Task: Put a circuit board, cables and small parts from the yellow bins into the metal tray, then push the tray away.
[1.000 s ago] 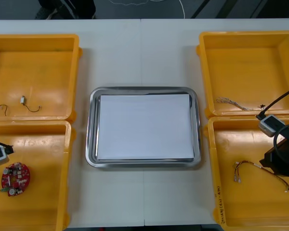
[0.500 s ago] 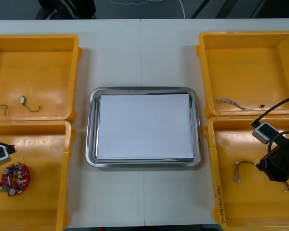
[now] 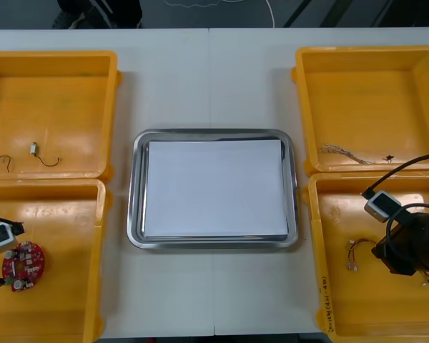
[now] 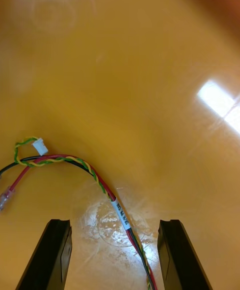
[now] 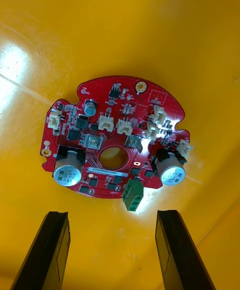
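Light table (image 3: 214,78), white-lined metal tray (image 3: 137,187) between yellow bins (image 3: 57,100). Right gripper (image 4: 115,225), spread wide, straddles the red and yellow cable (image 4: 119,212); left gripper (image 5: 112,215), likewise spread and empty, hangs over the circuit board (image 5: 115,137).

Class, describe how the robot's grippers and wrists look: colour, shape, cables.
The left gripper and right gripper each have two flat, matte black fingers with squared tips. Each wrist carries a small grey-white box trailing a black lead.
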